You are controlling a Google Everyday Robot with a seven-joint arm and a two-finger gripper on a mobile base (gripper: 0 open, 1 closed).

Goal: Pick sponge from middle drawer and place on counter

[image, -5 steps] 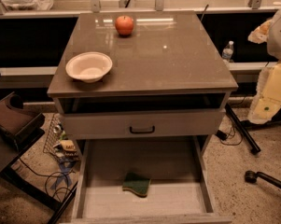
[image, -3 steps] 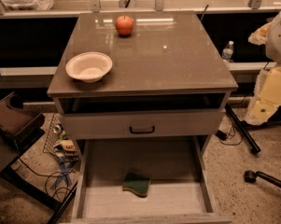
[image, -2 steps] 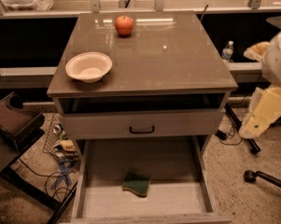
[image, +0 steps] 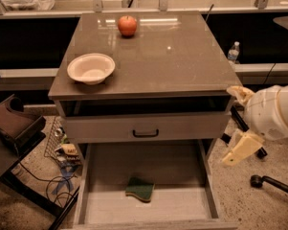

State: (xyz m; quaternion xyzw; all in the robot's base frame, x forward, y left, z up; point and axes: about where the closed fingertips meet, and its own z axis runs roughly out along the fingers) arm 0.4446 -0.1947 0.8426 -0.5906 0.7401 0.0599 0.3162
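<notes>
The sponge (image: pixel 140 189), dark green over a yellow layer, lies flat near the front middle of the open middle drawer (image: pixel 182 206), a shallow grey-wood box pulled out low in the view. The counter (image: pixel 172 56) is the glossy grey-brown cabinet top above it. My gripper (image: pixel 229 125) hangs at the right side of the cabinet, just beyond the counter's front right corner, above and to the right of the drawer. Its two cream fingers are spread apart and hold nothing.
A white bowl (image: pixel 91 68) stands on the counter's left front and a red apple (image: pixel 127 25) at its back. A closed drawer front with a black handle (image: pixel 145 132) sits above the open drawer. A dark chair (image: pixel 12 128) and cables (image: pixel 62 159) are at the left, a water bottle (image: pixel 233 51) at the right.
My arm has swung from the right edge of the view down and leftward, close to the cabinet's front right corner. The sponge, bowl and apple have not moved.
</notes>
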